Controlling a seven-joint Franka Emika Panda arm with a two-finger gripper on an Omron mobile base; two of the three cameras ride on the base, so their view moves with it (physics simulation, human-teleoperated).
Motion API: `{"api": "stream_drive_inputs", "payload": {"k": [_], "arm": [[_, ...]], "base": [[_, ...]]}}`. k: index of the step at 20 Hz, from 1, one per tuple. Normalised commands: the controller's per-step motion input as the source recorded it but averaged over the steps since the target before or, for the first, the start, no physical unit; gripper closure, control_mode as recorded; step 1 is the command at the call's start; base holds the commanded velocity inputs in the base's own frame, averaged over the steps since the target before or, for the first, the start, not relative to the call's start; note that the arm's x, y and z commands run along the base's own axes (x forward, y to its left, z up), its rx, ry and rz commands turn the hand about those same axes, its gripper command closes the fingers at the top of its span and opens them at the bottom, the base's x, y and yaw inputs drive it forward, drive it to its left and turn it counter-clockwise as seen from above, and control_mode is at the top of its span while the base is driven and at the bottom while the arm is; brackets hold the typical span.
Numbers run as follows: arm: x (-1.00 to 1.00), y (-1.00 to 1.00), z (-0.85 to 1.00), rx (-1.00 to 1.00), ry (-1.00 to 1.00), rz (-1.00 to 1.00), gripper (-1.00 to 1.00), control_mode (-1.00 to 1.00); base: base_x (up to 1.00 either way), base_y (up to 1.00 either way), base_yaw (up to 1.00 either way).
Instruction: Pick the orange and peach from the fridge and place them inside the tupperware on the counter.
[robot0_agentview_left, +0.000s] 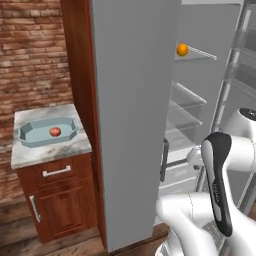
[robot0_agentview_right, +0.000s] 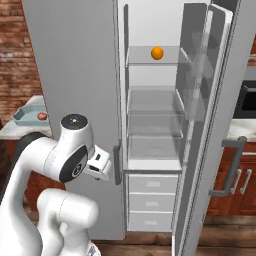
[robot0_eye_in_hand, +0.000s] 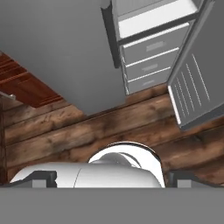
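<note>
Fruit first: the orange (robot0_agentview_right: 157, 53) sits on a high glass shelf inside the fridge (robot0_agentview_right: 80, 75), all by itself. From my left camera I see the same orange (robot0_agentview_left: 182, 49) peeking past the edge of the big grey fridge (robot0_agentview_left: 135, 100) side.

The peach (robot0_agentview_left: 55, 131) is lying in the tupperware (robot0_agentview_left: 30, 131), near the middle of it. The tupperware sits on the counter (robot0_agentview_left: 50, 152), which is to the left of the fridge. A brick wall (robot0_agentview_left: 30, 50) is behind the counter. From my right camera the peach (robot0_agentview_right: 42, 116) shows as a small red dot in the tupperware (robot0_agentview_right: 22, 116), far off to the left on the counter (robot0_agentview_right: 12, 131).

The fridge door (robot0_agentview_right: 205, 125) is swung wide open to the right. Inside are clear shelves, and white drawers (robot0_agentview_right: 152, 197) at the bottom.

My arm is folded low, in front of the fridge. My hand camera looks down at the wood floor (robot0_eye_in_hand: 87, 131), with the grey fridge (robot0_eye_in_hand: 57, 52) bottom, its drawers (robot0_eye_in_hand: 151, 57) and the lower end of the door (robot0_eye_in_hand: 199, 87) above it. My jaws are spread. My gripper (robot0_eye_in_hand: 111, 180) is not near either fruit, and I see nothing held in it.
</note>
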Motion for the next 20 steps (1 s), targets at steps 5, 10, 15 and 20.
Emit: {"api": "stream_drive_inputs", "payload": {"k": [5, 10, 15, 20], "arm": [[0.0, 0.0, 0.0, 0.0, 0.0, 0.0, -1.0, 1.0], [0.0, 0.0, 0.0, 0.0, 0.0, 0.0, -1.0, 1.0], [0.0, 0.0, 0.0, 0.0, 0.0, 0.0, -1.0, 1.0], [0.0, 0.0, 0.0, 0.0, 0.0, 0.0, -1.0, 1.0]], "base": [[0.34, -0.42, -0.19], [0.37, -0.28, -0.18], [0.49, -0.1, -0.03], [0.44, -0.05, 0.0]]}}
